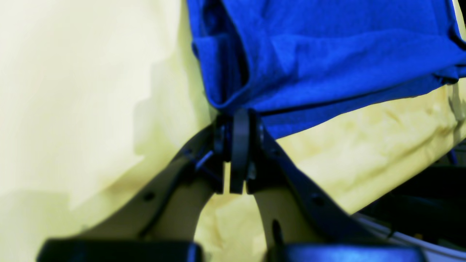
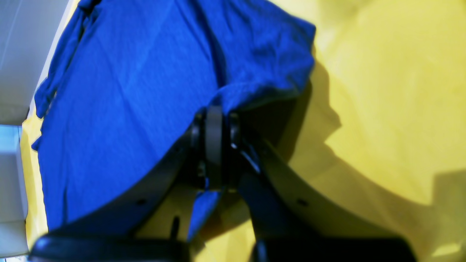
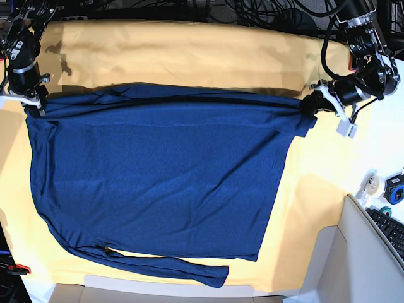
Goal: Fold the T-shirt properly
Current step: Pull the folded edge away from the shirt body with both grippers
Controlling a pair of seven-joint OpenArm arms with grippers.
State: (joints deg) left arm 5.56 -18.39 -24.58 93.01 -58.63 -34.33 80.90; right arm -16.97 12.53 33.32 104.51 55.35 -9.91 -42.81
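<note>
The dark navy T-shirt (image 3: 164, 170) lies with its near part on the yellow table cloth (image 3: 189, 57) and its far edge held up by both grippers, one long sleeve (image 3: 170, 265) lying along its near edge. My left gripper (image 3: 310, 102) is at the shirt's far right corner. In the left wrist view it (image 1: 238, 114) is shut on a bunched edge of the blue fabric (image 1: 309, 54). My right gripper (image 3: 33, 104) is at the far left corner. In the right wrist view it (image 2: 214, 109) is shut on a fold of the shirt (image 2: 127, 91), lifted well above the cloth (image 2: 382, 91).
A keyboard (image 3: 392, 230) and small items (image 3: 374, 184) sit on the white table at the right. Cables (image 3: 265, 12) hang behind the far edge. A cardboard flap (image 3: 322, 265) stands at the near right.
</note>
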